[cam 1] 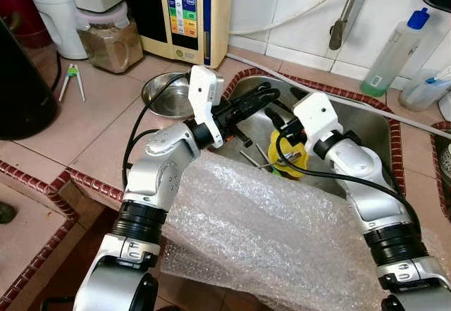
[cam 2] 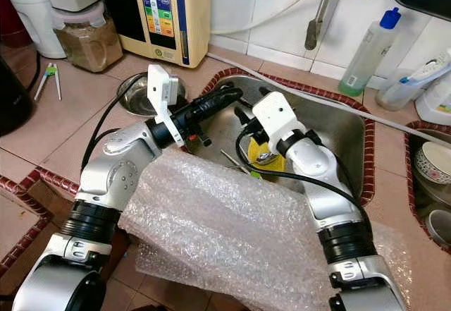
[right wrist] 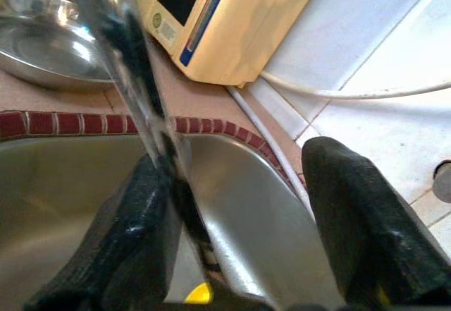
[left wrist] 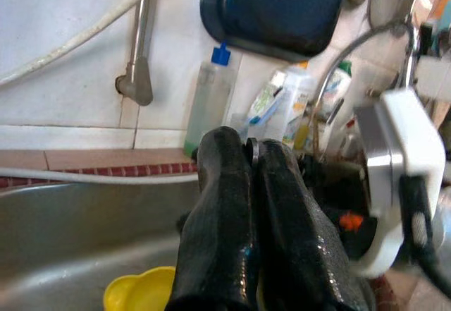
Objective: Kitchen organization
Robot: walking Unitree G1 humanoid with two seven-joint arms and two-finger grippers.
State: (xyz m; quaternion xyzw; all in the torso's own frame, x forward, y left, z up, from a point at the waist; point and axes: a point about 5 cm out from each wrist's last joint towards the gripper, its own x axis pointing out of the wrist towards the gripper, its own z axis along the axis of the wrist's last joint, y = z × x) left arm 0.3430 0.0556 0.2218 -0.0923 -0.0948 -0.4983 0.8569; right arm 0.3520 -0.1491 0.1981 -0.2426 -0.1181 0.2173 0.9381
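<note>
- Over the sink (cam 1: 366, 124), both arms reach in from the near side, above a sheet of bubble wrap (cam 1: 268, 219) that hangs over the front edge.
- The left gripper (cam 1: 271, 97) is above the basin, its fingers (left wrist: 232, 219) pressed together with a thin shiny utensil between them.
- The right gripper (cam 1: 276, 118) is just beside it, a little lower; its fingers (right wrist: 352, 205) are spread apart, and the same utensil (right wrist: 141, 99) lies against one of them.
- A yellow cup (cam 1: 294, 161) sits at the sink bottom under the right wrist, with metal cutlery (cam 1: 252, 158) near it.
- On the bench, a steel bowl (cam 1: 165, 94) stands left of the sink, before a cream machine (cam 1: 187, 11).
</note>
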